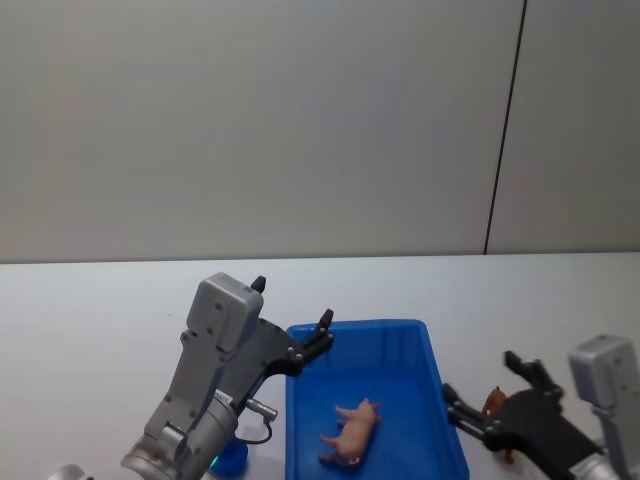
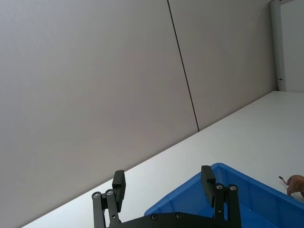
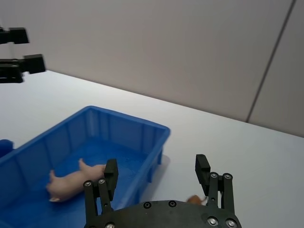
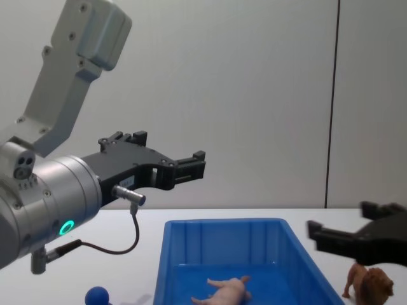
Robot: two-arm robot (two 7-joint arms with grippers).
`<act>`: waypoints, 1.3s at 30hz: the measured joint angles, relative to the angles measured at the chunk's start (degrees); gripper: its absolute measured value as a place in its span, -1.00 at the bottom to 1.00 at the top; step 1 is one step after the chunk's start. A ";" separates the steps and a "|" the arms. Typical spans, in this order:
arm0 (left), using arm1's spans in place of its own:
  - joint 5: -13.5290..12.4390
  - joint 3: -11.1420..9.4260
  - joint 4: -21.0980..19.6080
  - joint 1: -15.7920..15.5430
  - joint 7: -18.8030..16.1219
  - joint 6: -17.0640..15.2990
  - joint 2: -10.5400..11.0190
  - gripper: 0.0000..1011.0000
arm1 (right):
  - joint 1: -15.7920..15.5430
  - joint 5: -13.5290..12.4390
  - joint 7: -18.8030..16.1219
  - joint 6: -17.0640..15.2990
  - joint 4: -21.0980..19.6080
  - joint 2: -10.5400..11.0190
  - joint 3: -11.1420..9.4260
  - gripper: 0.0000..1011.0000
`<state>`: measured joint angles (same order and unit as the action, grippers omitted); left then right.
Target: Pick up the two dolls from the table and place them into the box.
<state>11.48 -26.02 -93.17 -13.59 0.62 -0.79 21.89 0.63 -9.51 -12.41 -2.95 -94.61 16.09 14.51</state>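
Lying in the box [image 1: 360,325], the pink doll [image 1: 352,432] is marking halfway; the right pincer [image 1: 480,375] is hovering, spread wide, at the lion [image 1: 493,402] on the table [image 1: 100,300], the left pincer [image 1: 292,300] hanging released.

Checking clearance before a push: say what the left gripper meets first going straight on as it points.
Probably nothing near: the left gripper, open, aims above the box toward the back wall; depth unclear.
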 joint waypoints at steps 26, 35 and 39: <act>0.00 0.00 0.00 0.00 0.00 0.00 0.00 0.98 | -5.99 -2.12 6.19 5.36 -0.69 3.34 -2.36 0.98; 0.00 0.00 0.00 0.00 0.00 0.00 0.00 0.98 | -5.40 -2.27 4.86 6.09 2.19 2.74 -2.19 0.86; 0.00 0.00 0.00 0.00 0.00 0.00 0.00 0.98 | -4.70 -2.26 3.89 6.55 3.90 2.28 -2.01 0.69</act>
<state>11.48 -26.02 -93.17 -13.59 0.63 -0.79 21.89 -4.08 -11.77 -8.52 3.60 -90.71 18.37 12.50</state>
